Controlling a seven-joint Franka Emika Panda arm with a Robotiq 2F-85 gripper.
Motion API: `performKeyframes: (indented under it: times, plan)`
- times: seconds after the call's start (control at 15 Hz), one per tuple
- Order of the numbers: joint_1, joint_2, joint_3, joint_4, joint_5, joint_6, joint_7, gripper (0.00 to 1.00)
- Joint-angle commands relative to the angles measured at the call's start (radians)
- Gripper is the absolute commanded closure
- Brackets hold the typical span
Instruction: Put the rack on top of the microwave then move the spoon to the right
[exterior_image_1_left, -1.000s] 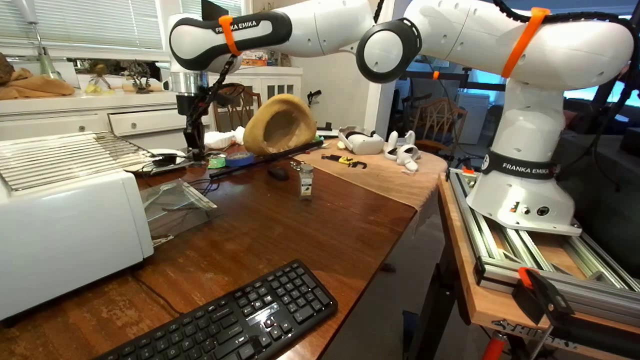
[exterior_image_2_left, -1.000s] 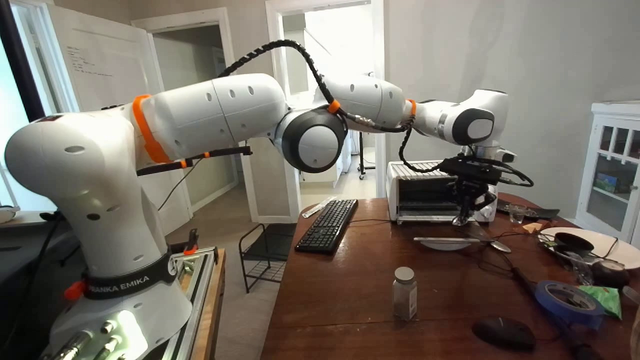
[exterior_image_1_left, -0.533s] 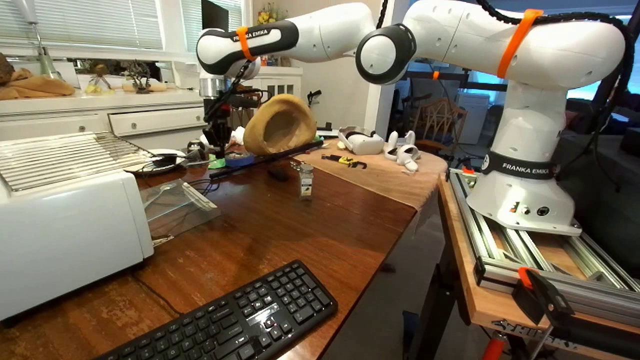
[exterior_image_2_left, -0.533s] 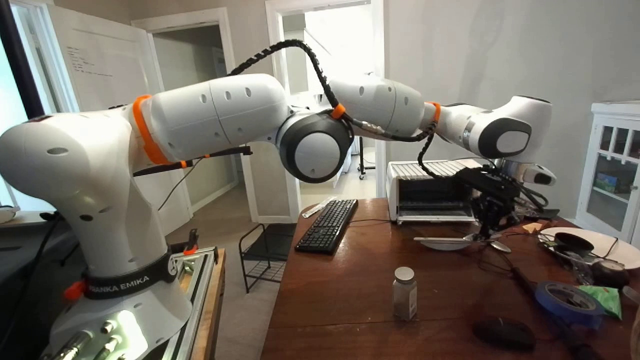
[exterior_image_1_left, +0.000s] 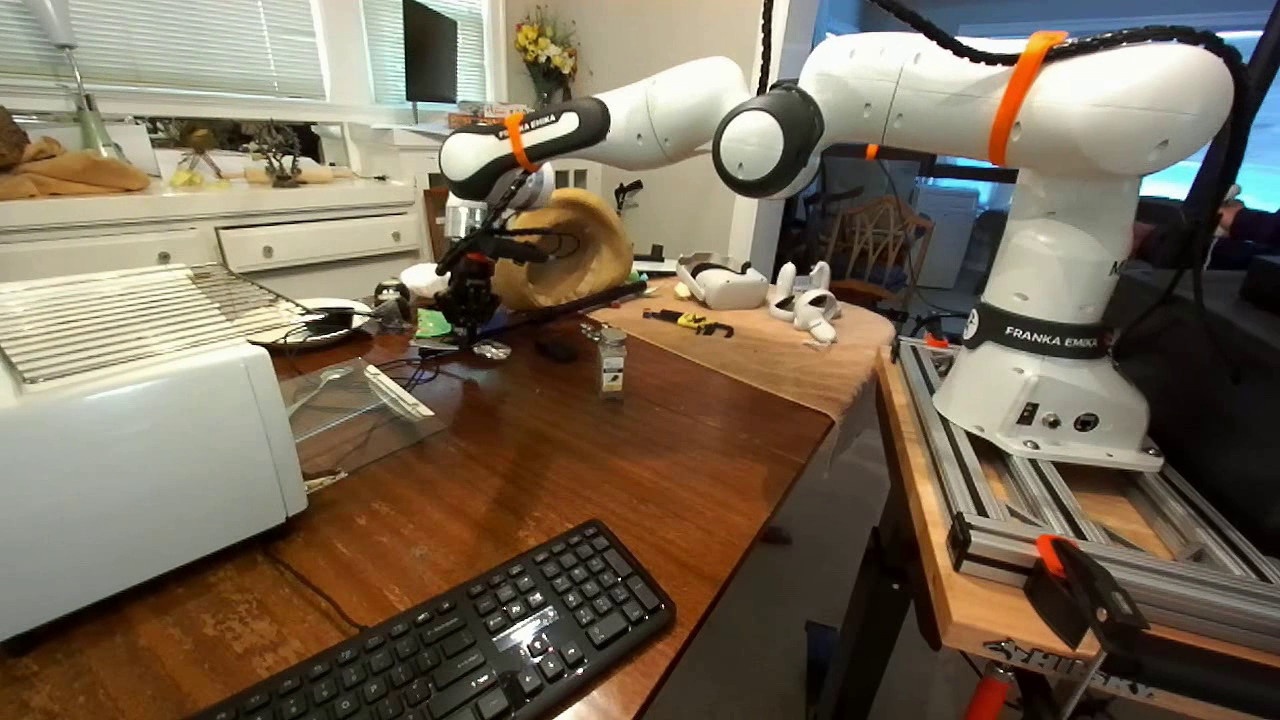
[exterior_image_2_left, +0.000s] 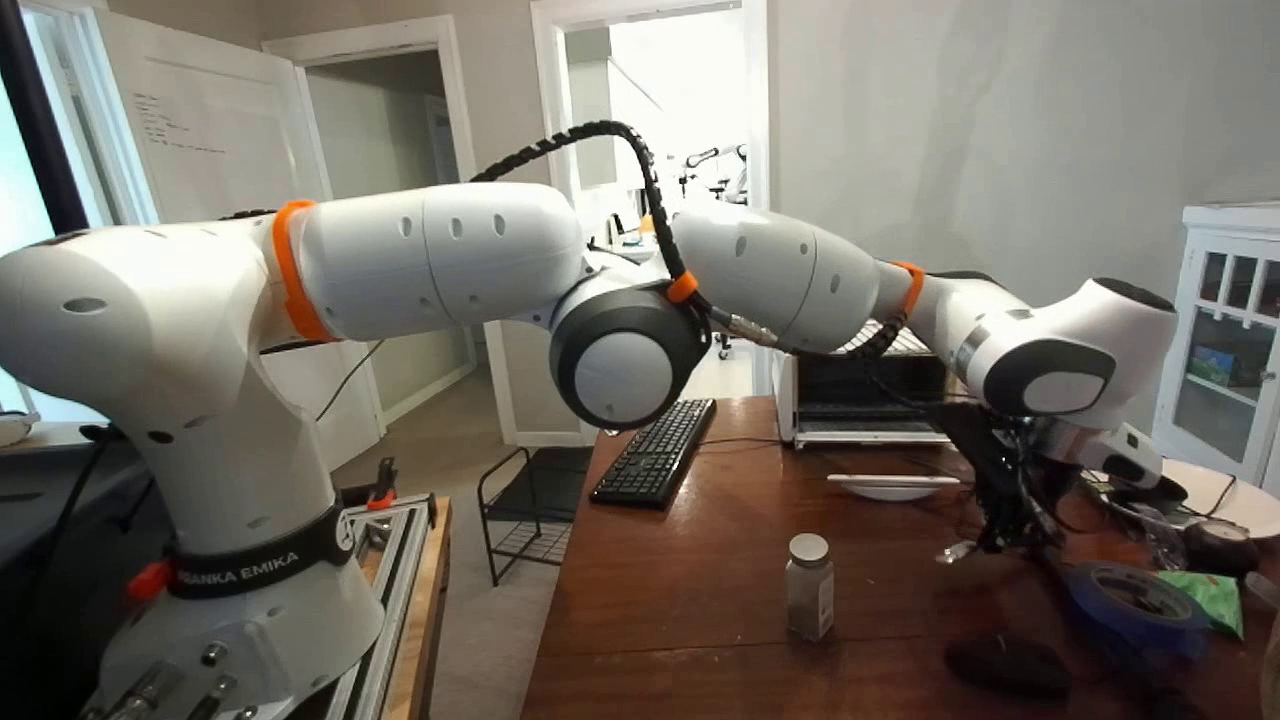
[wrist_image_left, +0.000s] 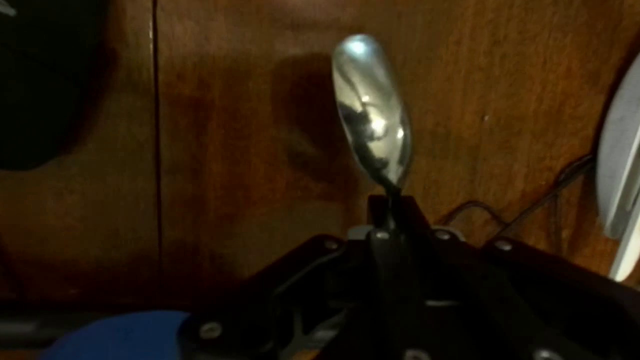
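The silver wire rack (exterior_image_1_left: 110, 315) lies flat on top of the white microwave (exterior_image_1_left: 140, 490). In an exterior view, the microwave (exterior_image_2_left: 786, 405) and rack (exterior_image_2_left: 905, 343) are partly hidden by my arm. My gripper (wrist_image_left: 391, 205) is shut on the spoon (wrist_image_left: 372, 110), with the shiny bowl sticking out past the fingertips and the handle mostly hidden between the fingers. The spoon hangs just above the table, its shadow beside it. In both exterior views the gripper (exterior_image_1_left: 468, 335) (exterior_image_2_left: 1000, 540) is low over the table, apart from the microwave, and the spoon bowl (exterior_image_1_left: 491, 349) (exterior_image_2_left: 957, 551) shows.
A small jar (exterior_image_1_left: 612, 365) (exterior_image_2_left: 810, 590), a black mouse (exterior_image_2_left: 1008, 665) (wrist_image_left: 45, 85) and blue tape (exterior_image_2_left: 1140, 610) (wrist_image_left: 117, 337) are near the gripper. A black rod (exterior_image_1_left: 560, 312), a straw hat (exterior_image_1_left: 570, 250), a clear panel (exterior_image_1_left: 360, 405), loose cables and a keyboard (exterior_image_1_left: 480, 640) also lie around.
My arm has swung away from the microwave toward the jar, mouse and tape, and lowered. The spoon has travelled with the gripper. The rack and microwave have not moved.
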Motion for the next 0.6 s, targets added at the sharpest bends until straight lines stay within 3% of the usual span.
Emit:
performKeyframes:
  times: [0.0, 0.27, 0.33, 0.47, 0.53]
  plan:
    - [-0.035, 0.01, 0.022, -0.089, 0.048, 0.129, -0.001, 0.98]
    - [-0.067, -0.002, 0.054, -0.14, 0.111, 0.175, -0.041, 0.98]
    - [-0.071, -0.005, 0.056, -0.138, 0.116, 0.172, -0.064, 0.66]
    - [-0.063, -0.006, 0.048, -0.082, 0.09, 0.102, -0.119, 0.6]
    - [-0.055, -0.064, 0.035, -0.148, 0.064, 0.089, -0.149, 0.52]
